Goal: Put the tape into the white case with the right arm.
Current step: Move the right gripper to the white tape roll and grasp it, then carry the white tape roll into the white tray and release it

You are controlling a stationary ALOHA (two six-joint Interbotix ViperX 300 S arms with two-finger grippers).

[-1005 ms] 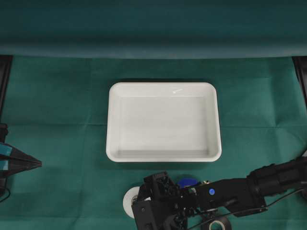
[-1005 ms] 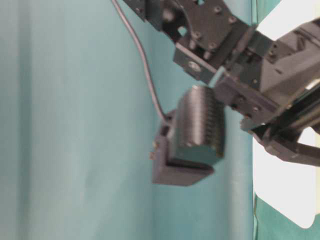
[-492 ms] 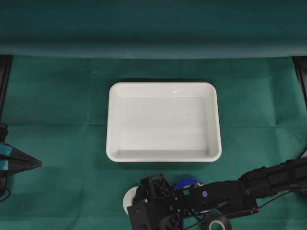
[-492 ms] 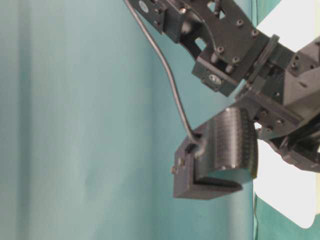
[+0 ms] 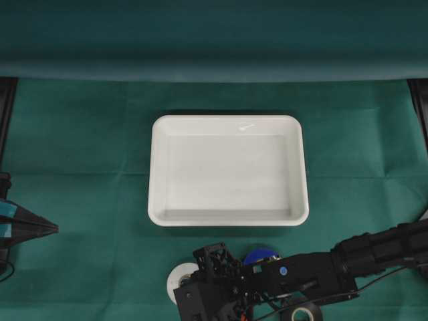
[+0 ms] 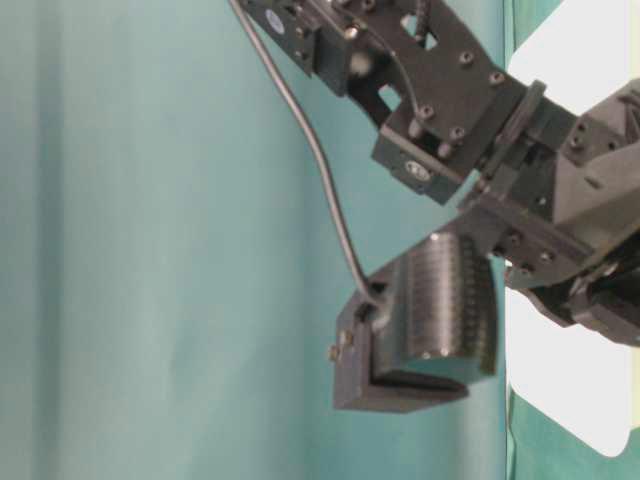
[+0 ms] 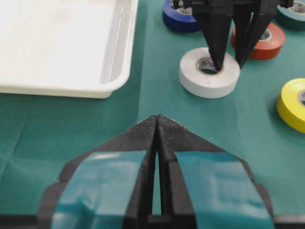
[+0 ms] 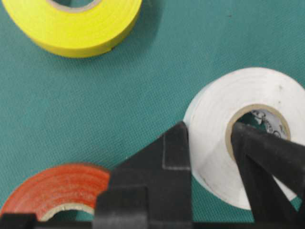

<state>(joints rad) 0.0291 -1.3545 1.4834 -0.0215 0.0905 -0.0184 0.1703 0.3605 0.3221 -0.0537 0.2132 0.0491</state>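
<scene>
Far left on the green-clothed desk (image 5: 87, 154): left end effector (image 5: 55, 229), blue-patched, fingers pressed together to a closed point, holding nothing, well apart from everything else. Toward the middle: the white case (image 5: 155, 167), flat on the cloth, long side across the overhead view, glossy inside and holding no roll. Just below the case's lower-left corner in the overhead view, outside the rim and resting on the cloth: the white tape roll (image 5: 175, 282), flat with its cardboard core facing up, partly covered by the black wrist above it. Pinching that roll: right end effector (image 7: 229, 64), all black, closed on the wall of the roll, one pointed finger down inside the core hole, the other against the outer side, as seen in both wrist views. Immediately right of the white roll and partly hidden by the wrist: a blue roll (image 5: 259, 254), between the arm and the case's near rim. From the left wrist view, beyond the gripped roll: an orange-red roll (image 7: 267, 40), and further right a yellow roll (image 7: 293, 102), apart from each other. Along the bottom edge of the overhead view: a black roll (image 5: 304, 313), under the right arm (image 5: 374, 251), stretching in low from the right side.
</scene>
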